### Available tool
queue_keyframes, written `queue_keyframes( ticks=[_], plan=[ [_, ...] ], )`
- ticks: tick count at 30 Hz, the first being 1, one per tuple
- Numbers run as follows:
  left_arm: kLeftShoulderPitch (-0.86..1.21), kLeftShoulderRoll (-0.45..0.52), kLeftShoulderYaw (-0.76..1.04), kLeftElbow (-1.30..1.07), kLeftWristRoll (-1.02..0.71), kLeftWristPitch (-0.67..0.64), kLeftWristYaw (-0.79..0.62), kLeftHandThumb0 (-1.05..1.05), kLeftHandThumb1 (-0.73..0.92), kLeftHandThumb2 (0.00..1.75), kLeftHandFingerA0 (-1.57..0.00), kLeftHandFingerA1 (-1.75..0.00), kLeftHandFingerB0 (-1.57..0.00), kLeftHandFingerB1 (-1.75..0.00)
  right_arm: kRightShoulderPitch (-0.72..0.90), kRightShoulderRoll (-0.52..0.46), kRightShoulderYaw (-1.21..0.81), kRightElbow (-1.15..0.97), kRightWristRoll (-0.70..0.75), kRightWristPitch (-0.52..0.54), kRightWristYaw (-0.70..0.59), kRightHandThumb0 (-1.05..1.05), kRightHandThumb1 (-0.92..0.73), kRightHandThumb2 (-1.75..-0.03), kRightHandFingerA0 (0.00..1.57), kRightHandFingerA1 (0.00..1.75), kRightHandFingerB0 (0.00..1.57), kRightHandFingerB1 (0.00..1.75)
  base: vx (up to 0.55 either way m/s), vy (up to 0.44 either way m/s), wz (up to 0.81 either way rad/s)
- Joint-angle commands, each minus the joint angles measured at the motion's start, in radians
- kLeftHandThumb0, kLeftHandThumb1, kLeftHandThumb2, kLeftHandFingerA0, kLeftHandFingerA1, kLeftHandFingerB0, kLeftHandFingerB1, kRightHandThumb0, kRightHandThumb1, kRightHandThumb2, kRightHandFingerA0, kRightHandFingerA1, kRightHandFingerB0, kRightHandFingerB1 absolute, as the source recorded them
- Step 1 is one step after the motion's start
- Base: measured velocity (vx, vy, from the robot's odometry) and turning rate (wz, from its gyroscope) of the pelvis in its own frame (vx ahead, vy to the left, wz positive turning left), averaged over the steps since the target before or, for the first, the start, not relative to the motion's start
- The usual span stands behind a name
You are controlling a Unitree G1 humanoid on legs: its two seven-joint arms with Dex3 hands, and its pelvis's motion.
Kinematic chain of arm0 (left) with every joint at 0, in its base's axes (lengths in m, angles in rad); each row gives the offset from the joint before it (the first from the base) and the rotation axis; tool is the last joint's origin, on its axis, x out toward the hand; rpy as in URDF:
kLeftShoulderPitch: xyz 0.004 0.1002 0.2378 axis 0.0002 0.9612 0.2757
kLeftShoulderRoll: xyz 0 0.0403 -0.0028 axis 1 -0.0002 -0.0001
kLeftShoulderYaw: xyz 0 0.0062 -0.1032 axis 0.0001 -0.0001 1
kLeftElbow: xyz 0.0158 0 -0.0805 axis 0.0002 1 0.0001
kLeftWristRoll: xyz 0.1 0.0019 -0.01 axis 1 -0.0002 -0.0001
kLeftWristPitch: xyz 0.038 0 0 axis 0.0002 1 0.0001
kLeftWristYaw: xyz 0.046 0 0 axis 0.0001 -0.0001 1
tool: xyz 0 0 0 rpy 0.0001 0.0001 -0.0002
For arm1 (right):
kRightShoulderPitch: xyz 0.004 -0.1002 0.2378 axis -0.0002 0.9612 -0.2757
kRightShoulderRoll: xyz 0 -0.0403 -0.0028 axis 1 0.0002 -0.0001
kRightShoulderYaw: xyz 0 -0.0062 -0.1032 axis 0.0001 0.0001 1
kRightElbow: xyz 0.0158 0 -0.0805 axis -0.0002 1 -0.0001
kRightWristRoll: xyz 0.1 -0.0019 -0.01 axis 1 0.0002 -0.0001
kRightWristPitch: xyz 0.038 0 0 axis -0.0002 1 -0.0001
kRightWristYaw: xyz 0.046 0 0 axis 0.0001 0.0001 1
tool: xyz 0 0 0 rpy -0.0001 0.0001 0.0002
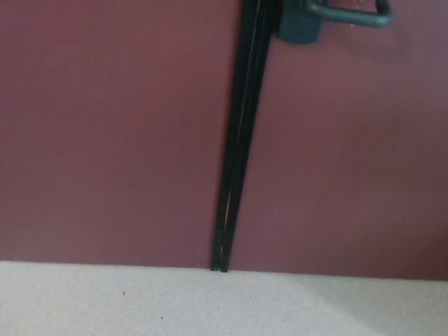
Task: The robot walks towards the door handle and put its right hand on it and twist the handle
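A dark red double door [112, 140] fills most of the head view, its black centre seam [238, 140] running from the top down to the floor. At the top right, on the right leaf, a grey metal lever handle [350, 12] sticks out to the right from its dark plate [301, 24]; the picture's top edge cuts it off. Neither of my hands nor any part of my arms shows.
A pale speckled floor [210, 308] lies along the bottom of the picture, meeting the foot of the door. The right door leaf [350, 154] is plain below the handle.
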Motion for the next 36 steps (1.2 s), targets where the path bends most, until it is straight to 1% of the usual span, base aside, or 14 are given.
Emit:
queue_keyframes(
  ticks=[1, 10, 23, 32, 33, 36],
  plan=[
    [-0.001, 0.000, -0.010, -0.001, 0.014, -0.001, -0.006, -0.10, 0.72, 0.60, -0.44, -0.43, -0.34, -0.38, 0.008, -0.005, 0.004, 0.001, -0.001, 0.000, 0.000, -0.24, -0.66, -0.60, 0.68, 0.44, 0.50, 0.38, 0.08, -0.220, 0.00],
    [-0.001, 0.002, -0.015, -0.006, 0.008, -0.004, -0.014, -0.10, 0.72, 0.61, -0.43, -0.43, -0.34, -0.38, -0.002, -0.005, 0.012, -0.001, -0.001, 0.002, 0.002, -0.24, -0.66, -0.60, 0.67, 0.44, 0.50, 0.38, 0.00, -0.154, -0.03],
    [-0.002, 0.006, -0.023, -0.001, 0.012, -0.010, -0.011, -0.10, 0.72, 0.60, -0.46, -0.44, -0.35, -0.38, 0.001, -0.005, 0.017, 0.002, 0.002, 0.001, 0.005, -0.24, -0.67, -0.60, 0.68, 0.44, 0.51, 0.38, 0.09, 0.077, 0.03],
    [0.000, 0.008, -0.020, -0.006, 0.007, -0.016, -0.022, -0.10, 0.72, 0.60, -0.44, -0.44, -0.35, -0.38, 0.006, -0.003, 0.023, 0.000, 0.000, -0.005, 0.001, -0.24, -0.67, -0.60, 0.68, 0.44, 0.51, 0.38, 0.13, -0.138, 0.00],
    [0.000, 0.008, -0.021, -0.006, 0.008, -0.015, -0.022, -0.10, 0.72, 0.60, -0.44, -0.43, -0.35, -0.38, 0.006, -0.003, 0.024, -0.001, -0.001, -0.004, 0.000, -0.24, -0.67, -0.60, 0.68, 0.44, 0.51, 0.38, 0.09, 0.209, -1.23],
    [0.007, 0.011, -0.026, -0.008, 0.014, -0.022, -0.018, -0.09, 0.71, 0.60, -0.45, -0.44, -0.35, -0.38, 0.008, -0.002, 0.023, 0.000, 0.001, -0.007, 0.002, -0.24, -0.67, -0.60, 0.69, 0.44, 0.51, 0.38, 0.05, 0.231, 0.24]
  ],
)
